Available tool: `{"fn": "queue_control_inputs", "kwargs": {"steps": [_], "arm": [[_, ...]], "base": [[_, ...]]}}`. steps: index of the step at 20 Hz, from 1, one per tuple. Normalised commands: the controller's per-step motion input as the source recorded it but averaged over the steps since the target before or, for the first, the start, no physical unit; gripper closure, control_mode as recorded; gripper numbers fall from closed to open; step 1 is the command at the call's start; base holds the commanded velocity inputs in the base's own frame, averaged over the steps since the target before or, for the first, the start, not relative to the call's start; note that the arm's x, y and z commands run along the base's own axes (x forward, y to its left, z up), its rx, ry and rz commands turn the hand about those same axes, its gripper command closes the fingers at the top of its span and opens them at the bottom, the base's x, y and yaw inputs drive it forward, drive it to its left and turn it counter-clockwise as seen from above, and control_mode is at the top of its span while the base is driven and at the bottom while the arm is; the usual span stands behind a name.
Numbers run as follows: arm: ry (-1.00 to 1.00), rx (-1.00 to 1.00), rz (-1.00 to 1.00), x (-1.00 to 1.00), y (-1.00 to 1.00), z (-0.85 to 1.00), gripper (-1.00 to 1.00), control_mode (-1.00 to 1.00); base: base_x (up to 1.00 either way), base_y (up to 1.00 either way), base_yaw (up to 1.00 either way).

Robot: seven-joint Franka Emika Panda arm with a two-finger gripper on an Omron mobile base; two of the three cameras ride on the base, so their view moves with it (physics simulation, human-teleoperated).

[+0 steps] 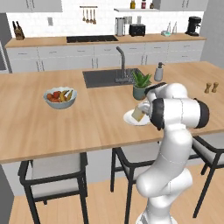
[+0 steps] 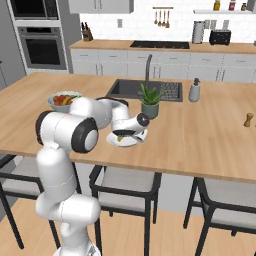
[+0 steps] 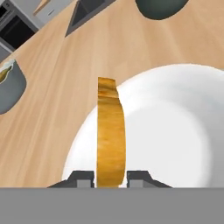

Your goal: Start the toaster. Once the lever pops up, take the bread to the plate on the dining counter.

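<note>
With the plate (image 1: 131, 118) as my landmark, I start far off to its left, where the fruit bowl (image 1: 60, 97) sits on the light-wood table (image 1: 35, 118), well apart from the plate. Behind the plate and a little to its left is the dark sink (image 1: 103, 78) with its tall faucet (image 1: 121, 61). The plate itself lies near the table's front edge, above the stools. My jaws (image 3: 111, 178) are pinching the bread (image 3: 110, 135) by its upper edge; in the hand view the slice stands on edge between my two dark fingertips (image 3: 83, 178), its brown crust facing the camera, over the left part of the plate's white face. I cannot tell whether the slice touches the plate. Just behind the plate stands the potted plant (image 1: 141, 85), and behind and right of that the soap dispenser (image 1: 159, 72). The toaster (image 1: 137, 29) is far behind the plate, on the back counter against the wall.
</note>
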Motion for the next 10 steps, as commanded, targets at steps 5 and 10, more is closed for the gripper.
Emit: {"fn": "queue_control_inputs", "kwargs": {"steps": [5,10], "arm": [[0.00,0.00,0.00,0.00,-0.02,-0.03,-1.00,-1.00],[0.00,0.00,0.00,-0.02,-0.04,0.00,-1.00,-1.00]], "base": [[0.00,0.00,0.00],[0.00,0.00,0.00]]}}
